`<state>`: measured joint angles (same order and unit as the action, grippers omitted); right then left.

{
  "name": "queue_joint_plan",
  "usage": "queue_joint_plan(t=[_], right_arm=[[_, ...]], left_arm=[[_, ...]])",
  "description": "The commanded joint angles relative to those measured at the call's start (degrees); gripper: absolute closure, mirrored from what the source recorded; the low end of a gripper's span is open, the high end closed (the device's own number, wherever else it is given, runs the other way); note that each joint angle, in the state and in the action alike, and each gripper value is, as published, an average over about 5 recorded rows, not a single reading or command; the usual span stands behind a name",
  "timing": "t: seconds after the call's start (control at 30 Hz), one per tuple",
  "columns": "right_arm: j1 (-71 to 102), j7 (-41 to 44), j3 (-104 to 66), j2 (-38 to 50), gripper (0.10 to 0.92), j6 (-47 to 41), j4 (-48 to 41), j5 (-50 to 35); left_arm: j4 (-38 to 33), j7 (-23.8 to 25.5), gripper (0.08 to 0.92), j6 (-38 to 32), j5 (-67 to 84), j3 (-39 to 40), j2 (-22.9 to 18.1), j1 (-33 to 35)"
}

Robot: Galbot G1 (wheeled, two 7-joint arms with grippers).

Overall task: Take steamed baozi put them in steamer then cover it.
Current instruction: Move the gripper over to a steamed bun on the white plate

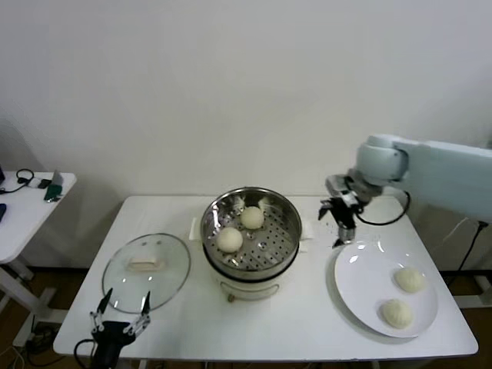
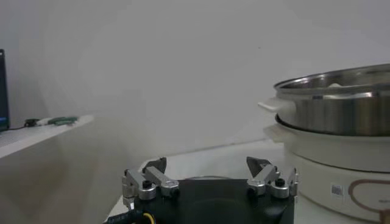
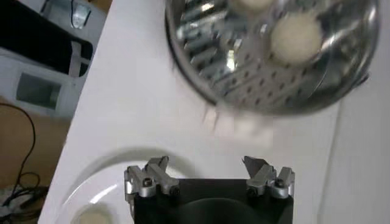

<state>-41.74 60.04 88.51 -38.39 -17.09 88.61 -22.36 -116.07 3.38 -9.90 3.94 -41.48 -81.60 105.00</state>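
Observation:
The steel steamer stands mid-table on its white pot base. Two steamed baozi lie inside it. Two more baozi rest on a white plate at the right. The glass cover lies flat on the table left of the steamer. My right gripper hangs open and empty between the steamer and the plate, above the plate's far edge. In the right wrist view it looks down on bare table between the steamer and the plate. My left gripper stays open at the table's front left, near the cover.
A small white side table with cables and tools stands off to the left. The wall runs close behind the main table. In the left wrist view the steamer rises to one side of the open left gripper.

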Motion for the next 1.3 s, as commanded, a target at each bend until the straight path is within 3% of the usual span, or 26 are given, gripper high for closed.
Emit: queue_joint_plan(t=[0.03, 0.37, 1.3], right_arm=[[21.51, 3.04, -15.39, 17.67, 0.203, 3.62, 0.63, 17.45], [45.06, 4.95, -35.44, 24.45, 0.203, 4.33, 2.16, 22.01], [45.32, 4.04, -32.34, 17.03, 0.203, 4.10, -4.62, 24.50]], left_arm=[[-0.35, 0.37, 0.177, 0.38, -0.83, -0.05, -0.84, 0.34], [0.30, 0.21, 0.177, 1.40, -1.57, -0.22, -1.25, -0.83], [1.91, 0.12, 0.177, 1.85, -1.82, -0.38, -1.35, -2.07]])
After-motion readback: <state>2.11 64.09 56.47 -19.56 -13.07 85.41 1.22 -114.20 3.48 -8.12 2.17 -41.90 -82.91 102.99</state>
